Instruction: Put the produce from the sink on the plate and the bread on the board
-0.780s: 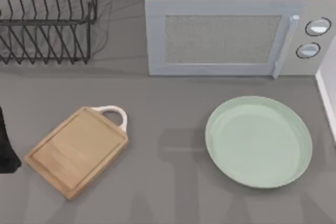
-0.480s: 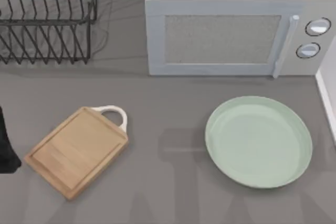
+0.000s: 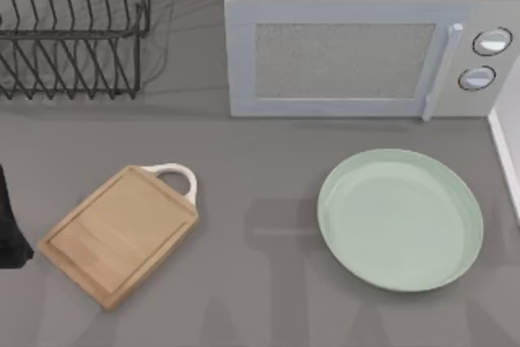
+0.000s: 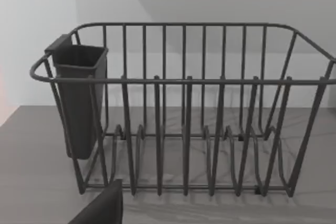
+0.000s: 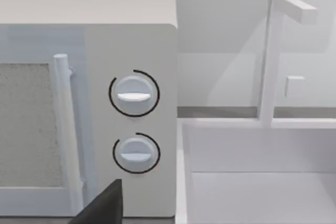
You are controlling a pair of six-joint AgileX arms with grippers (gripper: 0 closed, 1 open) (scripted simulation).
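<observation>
At the far left edge of the top view, about two-thirds of the way down, a dark piece of the left arm (image 3: pixel 8 225) is showing, and whether that claw is apart or together cannot be told. In the lower left of the left wrist view a dark wedge (image 4: pixel 102 207) is poking in, probably part of the left gripper, too little of it to judge. A matching dark wedge (image 5: pixel 104 204) is sitting in the lower left of the right wrist view, and the right claw's state cannot be told either.

Moving outward, the board (image 3: pixel 120 233) is lying bare at the lower left of the top view, angled, its white loop handle pointing up and right. The plate (image 3: pixel 467 225) is lying bare at the lower right, well apart from the board. The left wrist camera is facing a dish rack (image 4: pixel 184 108) with a dark cutlery cup (image 4: pixel 79 98); the right wrist camera is facing the microwave (image 5: pixel 131 45) and, beside it, the sink (image 5: pixel 252 182) with its faucet (image 5: pixel 275 51).

Judging by this, the task is looking barely begun: nothing is resting on plate or board, neither produce nor bread is appearing anywhere, and both transfers are remaining to do.
</observation>
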